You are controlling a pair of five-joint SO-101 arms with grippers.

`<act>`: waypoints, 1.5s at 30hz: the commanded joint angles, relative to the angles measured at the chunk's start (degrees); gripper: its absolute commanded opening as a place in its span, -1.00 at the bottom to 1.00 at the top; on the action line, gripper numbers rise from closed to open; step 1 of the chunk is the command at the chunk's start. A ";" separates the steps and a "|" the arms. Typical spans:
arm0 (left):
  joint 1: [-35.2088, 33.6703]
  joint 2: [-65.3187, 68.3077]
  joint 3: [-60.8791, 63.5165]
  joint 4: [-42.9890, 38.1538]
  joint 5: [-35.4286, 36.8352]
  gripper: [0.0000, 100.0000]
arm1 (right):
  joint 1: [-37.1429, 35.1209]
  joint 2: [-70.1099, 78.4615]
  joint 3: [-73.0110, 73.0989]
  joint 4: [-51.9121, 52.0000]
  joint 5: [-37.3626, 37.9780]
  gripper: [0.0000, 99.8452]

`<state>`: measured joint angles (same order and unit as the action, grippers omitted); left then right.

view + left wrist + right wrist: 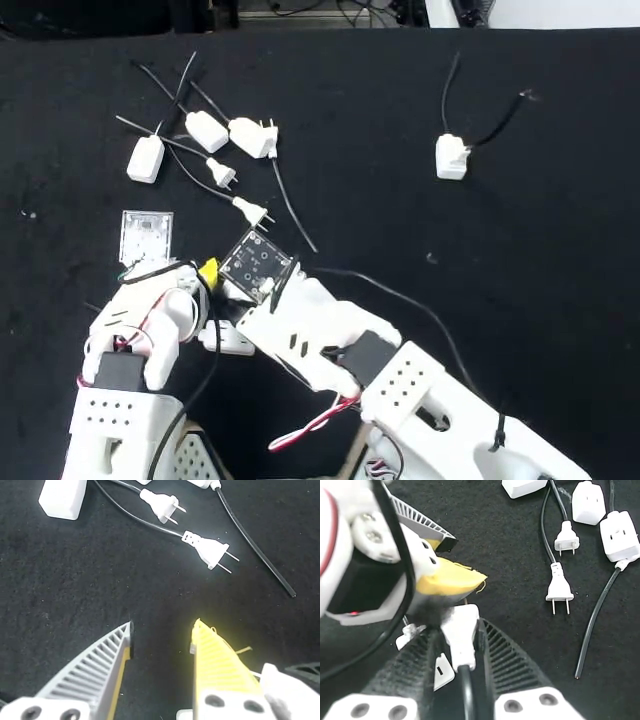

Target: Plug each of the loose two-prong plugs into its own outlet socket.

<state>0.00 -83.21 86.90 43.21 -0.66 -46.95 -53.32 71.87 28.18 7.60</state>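
Right claw (460, 629) grips white plug (463, 642) (left claw (162, 625) gaping).

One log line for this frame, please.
left gripper: open, empty | right gripper: shut on white plug | nearer loose plug, farther loose plug: lying on table

High view: surface (420, 260) overlooked from above, at distance. Wrist views: directed downward at close range. Shared by all three: loose plug (251, 210).
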 commanded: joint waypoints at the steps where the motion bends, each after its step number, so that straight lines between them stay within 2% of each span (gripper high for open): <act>1: -1.10 0.26 -1.45 0.97 -0.44 -0.60 | 2.37 -3.12 -2.15 -0.18 -0.53 -0.98; 9: -9.01 0.26 -4.26 1.05 4.75 -0.60 | 2.37 -2.68 -1.89 0.00 -0.09 -0.98; 18: -9.54 0.26 -4.26 0.97 4.75 -0.60 | 3.69 -2.95 -2.51 2.90 0.53 -0.98; 24: -9.71 0.26 -4.35 0.97 4.31 -0.60 | 6.68 -2.51 -12.97 19.08 6.59 -0.98; 27: -12.18 0.26 -4.97 1.14 4.31 -0.60 | 6.77 -2.51 -18.33 28.92 10.90 -0.98; 31: -16.22 0.26 -6.20 1.41 4.22 -0.60 | 6.51 -2.51 -21.76 36.40 15.47 -0.98; 35: -20.35 0.26 -7.25 1.49 -0.35 -0.60 | 6.51 0.22 -24.22 41.85 20.13 -0.98; 40: -22.99 0.26 -7.34 1.49 -3.60 -0.60 | 6.68 10.68 -29.58 44.57 20.48 -0.98; 45: -17.10 0.44 -4.97 4.48 -8.26 -0.60 | 6.68 14.46 -31.78 44.48 20.40 -0.98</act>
<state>-21.80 -82.33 83.03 44.44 -4.97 -41.23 -39.52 43.74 72.31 27.56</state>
